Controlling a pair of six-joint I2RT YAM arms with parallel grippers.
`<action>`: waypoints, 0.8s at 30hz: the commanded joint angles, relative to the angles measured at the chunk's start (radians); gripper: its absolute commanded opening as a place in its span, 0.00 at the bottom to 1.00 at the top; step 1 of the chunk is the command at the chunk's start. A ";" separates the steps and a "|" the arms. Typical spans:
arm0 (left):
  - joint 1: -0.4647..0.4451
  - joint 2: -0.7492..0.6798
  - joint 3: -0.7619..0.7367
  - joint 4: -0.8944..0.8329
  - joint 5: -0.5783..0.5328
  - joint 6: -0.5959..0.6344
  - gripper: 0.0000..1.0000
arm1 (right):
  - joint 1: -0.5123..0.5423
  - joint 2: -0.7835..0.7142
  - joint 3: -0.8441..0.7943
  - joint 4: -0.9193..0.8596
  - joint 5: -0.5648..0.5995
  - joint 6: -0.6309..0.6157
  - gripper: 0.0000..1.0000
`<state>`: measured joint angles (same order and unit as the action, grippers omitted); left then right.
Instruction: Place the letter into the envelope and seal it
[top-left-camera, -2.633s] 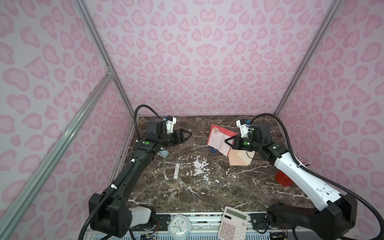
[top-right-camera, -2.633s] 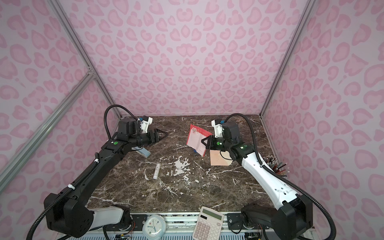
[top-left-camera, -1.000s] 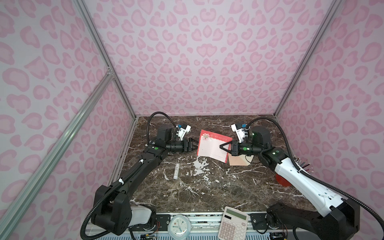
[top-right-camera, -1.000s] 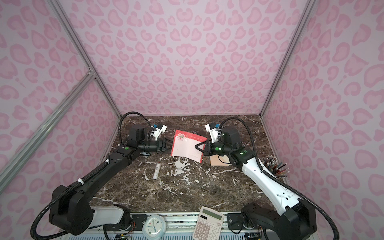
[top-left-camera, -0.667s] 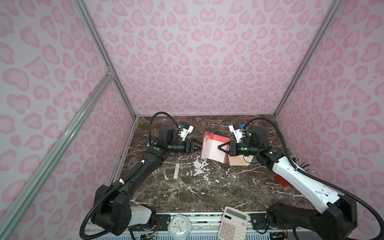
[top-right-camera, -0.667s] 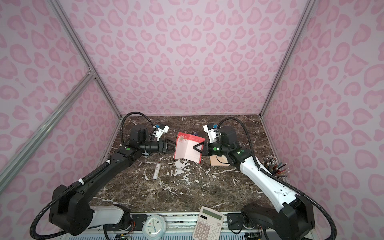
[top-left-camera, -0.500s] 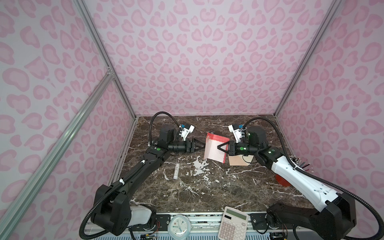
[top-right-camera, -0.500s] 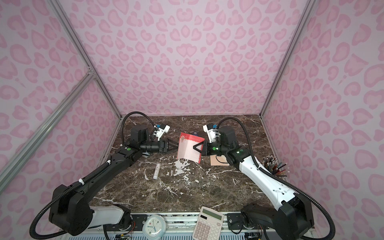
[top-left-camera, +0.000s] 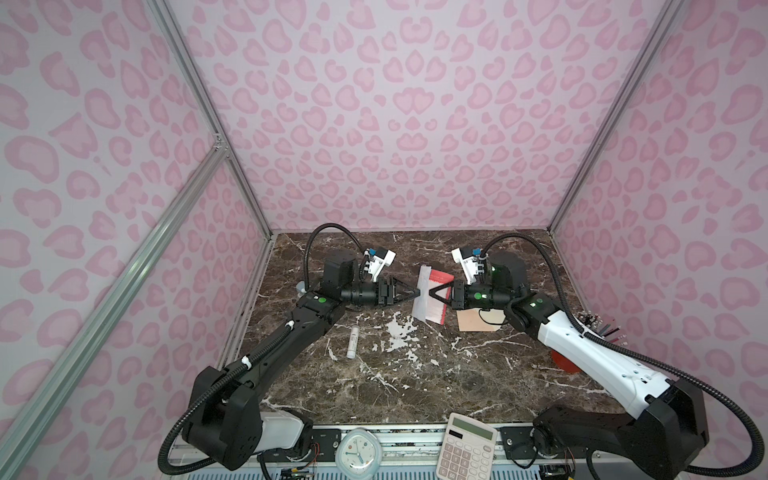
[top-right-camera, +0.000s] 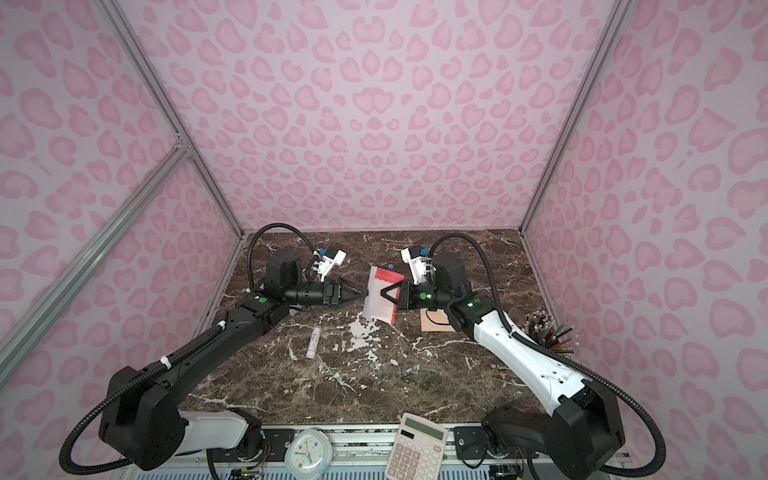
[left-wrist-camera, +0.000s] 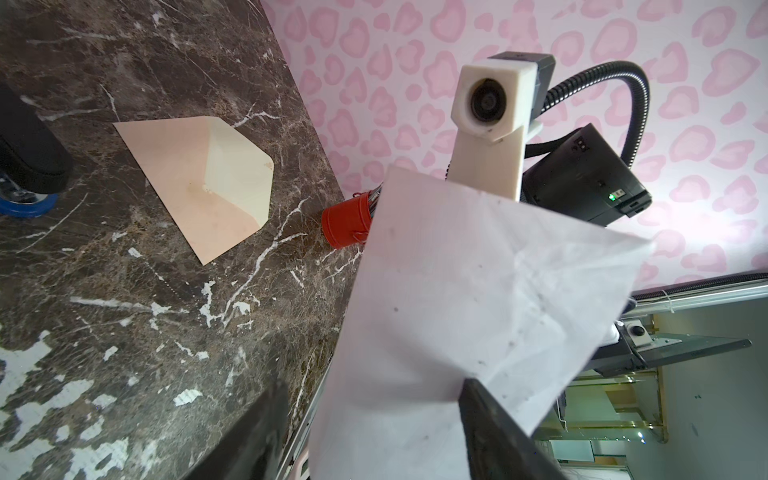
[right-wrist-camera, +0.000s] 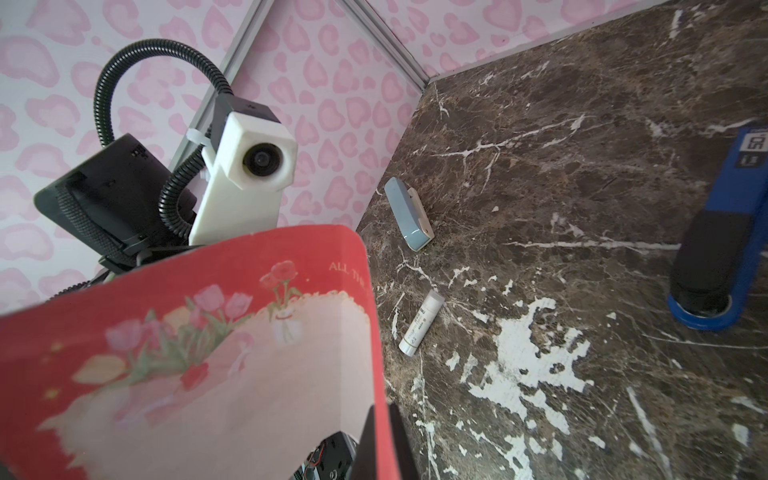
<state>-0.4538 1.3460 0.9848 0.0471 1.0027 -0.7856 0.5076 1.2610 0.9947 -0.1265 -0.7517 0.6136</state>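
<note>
You're pinching the letter (top-left-camera: 426, 311) with right jaws, left jaws gaping at its edge; only the left wrist view is showing the envelope (left-wrist-camera: 195, 187) open.

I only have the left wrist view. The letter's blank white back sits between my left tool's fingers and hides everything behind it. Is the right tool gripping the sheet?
Observer: Yes. In both top views the right tool is shut on the letter and holds it upright in the air.
Operator: What's on the face turned away from my camera?
Observer: The right wrist view shows the printed side, which has a red border with tulips.
Operator: Is there anything around for sealing?
Observer: A white tube, possibly glue, lies on the table. It is left of centre in both top views, well apart from the envelope.
</note>
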 joint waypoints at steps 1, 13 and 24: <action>-0.003 0.004 -0.008 0.047 0.020 -0.007 0.66 | 0.008 0.002 -0.009 0.067 0.001 0.020 0.00; -0.007 0.011 -0.017 0.108 0.032 -0.043 0.55 | 0.028 0.006 -0.004 0.096 -0.006 0.043 0.00; -0.006 0.008 -0.032 0.136 0.052 -0.066 0.42 | 0.035 0.010 -0.013 0.111 -0.004 0.050 0.00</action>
<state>-0.4599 1.3575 0.9562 0.1371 1.0328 -0.8444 0.5415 1.2675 0.9909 -0.0494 -0.7521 0.6613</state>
